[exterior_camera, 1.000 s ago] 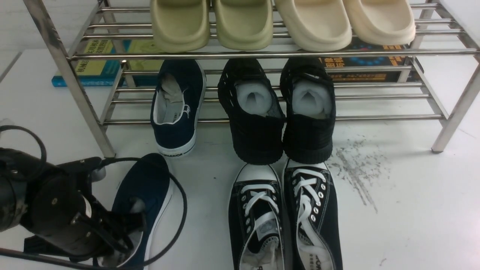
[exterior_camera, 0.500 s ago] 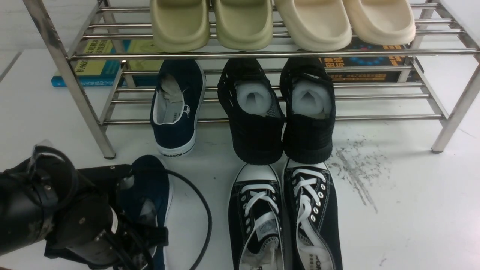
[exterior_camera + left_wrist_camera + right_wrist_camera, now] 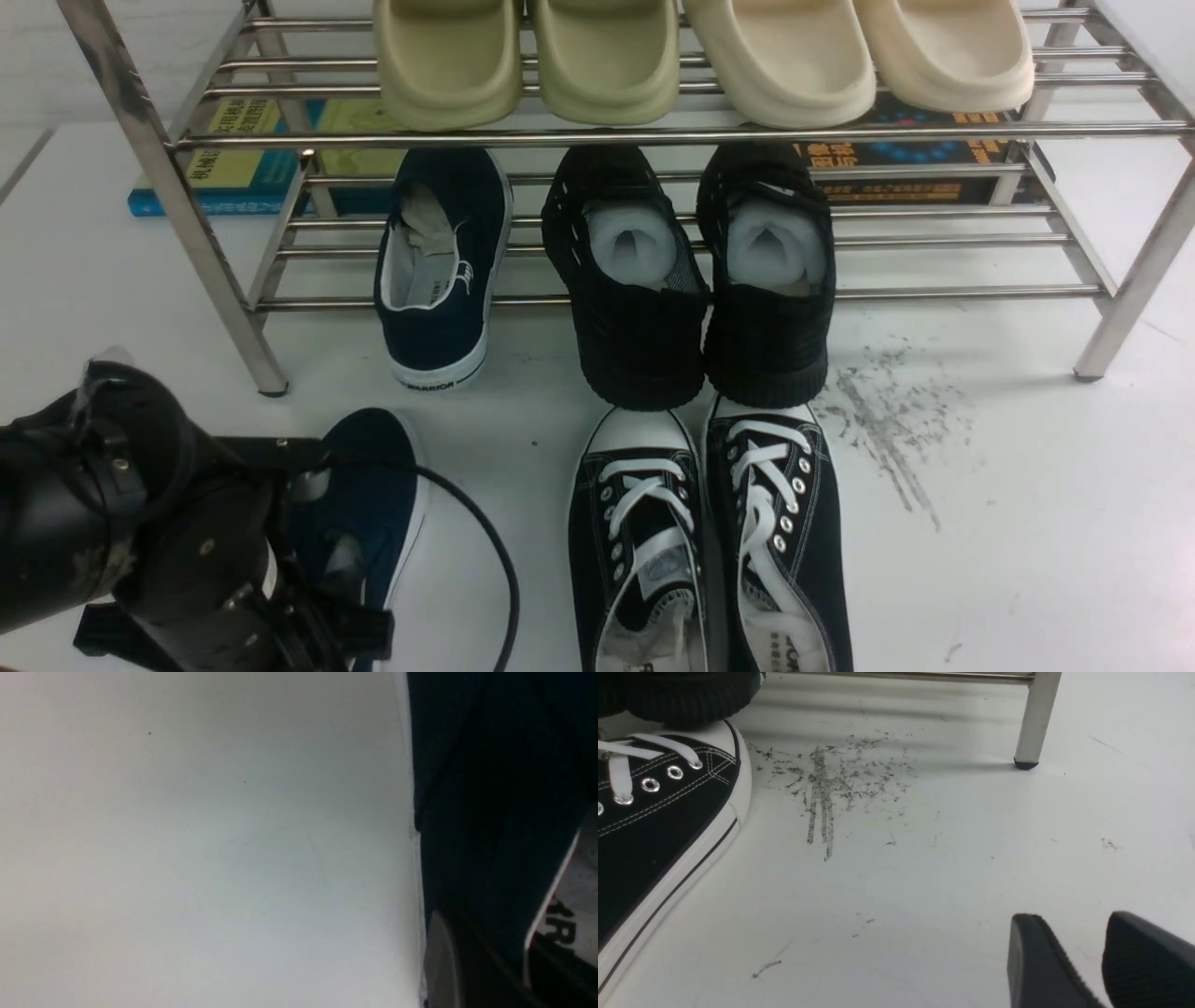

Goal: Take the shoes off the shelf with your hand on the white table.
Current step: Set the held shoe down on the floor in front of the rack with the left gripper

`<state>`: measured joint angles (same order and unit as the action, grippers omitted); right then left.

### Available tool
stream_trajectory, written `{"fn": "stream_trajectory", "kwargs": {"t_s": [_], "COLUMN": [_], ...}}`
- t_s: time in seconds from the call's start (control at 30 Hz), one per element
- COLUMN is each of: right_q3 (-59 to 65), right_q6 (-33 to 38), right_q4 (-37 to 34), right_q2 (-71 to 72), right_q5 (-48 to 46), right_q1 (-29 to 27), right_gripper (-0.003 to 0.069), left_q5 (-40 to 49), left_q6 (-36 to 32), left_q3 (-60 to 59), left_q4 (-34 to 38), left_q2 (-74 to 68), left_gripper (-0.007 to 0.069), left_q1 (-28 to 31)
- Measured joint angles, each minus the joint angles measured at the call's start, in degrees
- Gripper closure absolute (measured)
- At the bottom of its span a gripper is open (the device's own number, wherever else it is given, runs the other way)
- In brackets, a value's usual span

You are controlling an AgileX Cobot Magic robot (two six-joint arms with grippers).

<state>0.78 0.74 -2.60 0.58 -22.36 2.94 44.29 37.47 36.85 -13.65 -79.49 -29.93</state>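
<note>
Two tiers of steel bars make up the shelf (image 3: 653, 138) on the white table (image 3: 1027, 523), and one navy shoe (image 3: 437, 271) lies on its lower tier. Its mate (image 3: 373, 495) sits on the table, heel under the left gripper (image 3: 308, 597), whose fingers are pinching it. Right gripper (image 3: 1104, 961) fingers (image 3: 1031, 961) sit slightly apart, empty.

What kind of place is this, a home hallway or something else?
Probably a lab test setup, not a hallway: the shelf stands on a white table, books lie behind it, and a robot arm's left tool works there.
</note>
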Motion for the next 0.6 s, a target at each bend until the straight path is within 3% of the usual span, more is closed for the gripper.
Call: {"fn": "stream_trajectory", "kwargs": {"t_s": [0.23,0.33,0.43,0.53,0.6], "right_q3": [0.0,0.0,0.0,0.0,0.0], "right_q6": [0.0,0.0,0.0,0.0,0.0], "right_q4": [0.0,0.0,0.0,0.0,0.0], "right_q2": [0.0,0.0,0.0,0.0,0.0], "right_q5": [0.0,0.0,0.0,0.0,0.0], "right_q1": [0.0,0.0,0.0,0.0,0.0], "right_gripper": [0.0421,0.0421,0.0421,0.0421,0.0421], "left_q5": [0.31,1.86,2.53,3.75,4.49], "left_q6": [0.0,0.26,1.64,3.77,4.14], "left_q3": [0.0,0.0,0.0,0.0,0.06], "left_q4": [0.21,1.18,1.34,0.81,0.59], "left_q2": [0.0,0.0,0.0,0.12,0.72], "left_gripper": [0.0573,0.0536,0.0466,0.0319,0.0259], "left_q1": [-0.08,-0.08,-0.08,-0.08,-0.08]}}
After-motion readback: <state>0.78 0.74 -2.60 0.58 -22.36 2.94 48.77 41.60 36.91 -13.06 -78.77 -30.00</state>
